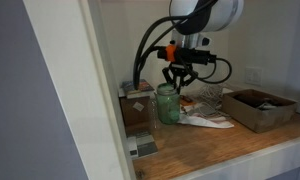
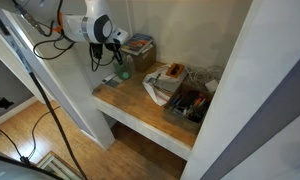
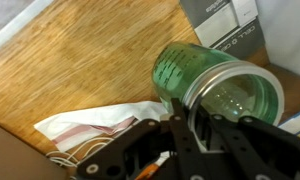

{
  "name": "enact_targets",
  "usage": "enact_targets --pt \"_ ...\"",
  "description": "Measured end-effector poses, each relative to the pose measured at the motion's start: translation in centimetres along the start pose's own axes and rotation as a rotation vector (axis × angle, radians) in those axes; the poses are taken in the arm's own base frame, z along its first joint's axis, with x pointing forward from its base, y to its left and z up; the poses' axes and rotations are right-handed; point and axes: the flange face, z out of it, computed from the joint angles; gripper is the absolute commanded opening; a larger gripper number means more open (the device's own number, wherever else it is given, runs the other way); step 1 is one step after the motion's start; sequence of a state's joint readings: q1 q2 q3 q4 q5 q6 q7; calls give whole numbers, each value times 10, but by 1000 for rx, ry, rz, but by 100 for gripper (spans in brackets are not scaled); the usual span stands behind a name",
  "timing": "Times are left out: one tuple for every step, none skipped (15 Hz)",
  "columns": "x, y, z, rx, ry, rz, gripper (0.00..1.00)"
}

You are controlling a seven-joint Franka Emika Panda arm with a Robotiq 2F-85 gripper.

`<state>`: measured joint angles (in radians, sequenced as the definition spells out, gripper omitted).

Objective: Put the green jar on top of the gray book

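Note:
The green jar (image 1: 168, 104) is translucent green glass and hangs upright from my gripper beside a brown box (image 1: 137, 108). In the wrist view the jar (image 3: 195, 70) shows its open mouth and metal rim. My gripper (image 3: 186, 128) is shut on the jar's rim, one finger inside and one outside. In both exterior views the gripper (image 1: 179, 82) (image 2: 118, 62) sits right over the jar (image 2: 123, 73). The gray book (image 1: 142, 148) lies flat at the shelf's front corner, apart from the jar. It also shows in the wrist view (image 3: 222, 20), with a pale patch on it.
A white cloth with red stripes (image 3: 95, 125) lies on the wooden shelf (image 1: 220, 150) by the jar. An open brown tray of tools (image 1: 258, 108) stands further along. A colourful book (image 2: 140, 45) rests on a box at the back. Walls close in the shelf.

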<state>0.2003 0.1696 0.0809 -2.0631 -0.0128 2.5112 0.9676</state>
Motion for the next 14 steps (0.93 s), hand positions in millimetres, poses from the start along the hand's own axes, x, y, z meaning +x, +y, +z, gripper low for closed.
enact_targets --pt "-2 -4 -1 19 1 -43 3" --pt "-4 -8 -3 37 0 -83 3" --pt "-6 -11 -4 54 -6 -117 13" --pt "-6 -15 -6 69 -16 -141 13" --pt "-5 -18 -6 80 -21 -156 13" --pt "-5 -19 -6 84 -22 -163 13" --pt "-4 -20 -6 85 -22 -167 13" --pt "-3 -20 -5 85 -22 -168 13" --pt "-2 -20 -4 84 -23 -168 3" --pt "-2 -19 -4 83 -24 -168 3" --pt "-3 -19 -2 80 -26 -168 3" --pt "-4 -18 2 73 -33 -169 3" --pt "-6 -17 7 65 -42 -175 3" --pt "-9 -18 12 58 -50 -185 3"
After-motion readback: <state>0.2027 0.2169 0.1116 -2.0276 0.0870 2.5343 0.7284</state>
